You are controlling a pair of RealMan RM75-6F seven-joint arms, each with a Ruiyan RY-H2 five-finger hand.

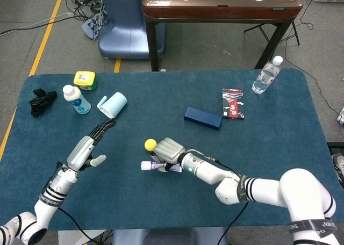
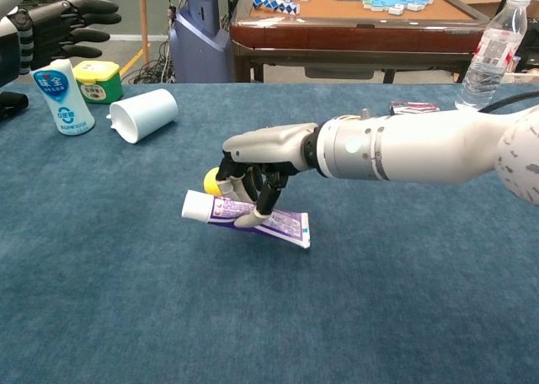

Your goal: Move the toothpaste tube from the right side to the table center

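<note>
The toothpaste tube [image 2: 244, 219] is white and purple, white cap pointing left, and lies nearly level just above the blue table. My right hand [image 2: 265, 161] holds it from above, fingers curled around its middle. In the head view the tube [image 1: 153, 166] sits under that right hand [image 1: 169, 151] near the table's front middle. My left hand [image 1: 88, 145] hovers open to the left, fingers spread and holding nothing. The chest view shows only the left hand's [image 2: 55, 30] dark fingers at the top left corner.
A yellow ball [image 1: 150, 144] lies right behind the tube, touching my right hand's side. On the left stand a white bottle [image 1: 77, 100], a yellow-lidded jar [image 1: 85, 80] and a tipped pale-blue cup [image 1: 113, 105]. Further back right are a dark blue box [image 1: 202, 117], a packet [image 1: 233, 103] and a water bottle [image 1: 266, 76].
</note>
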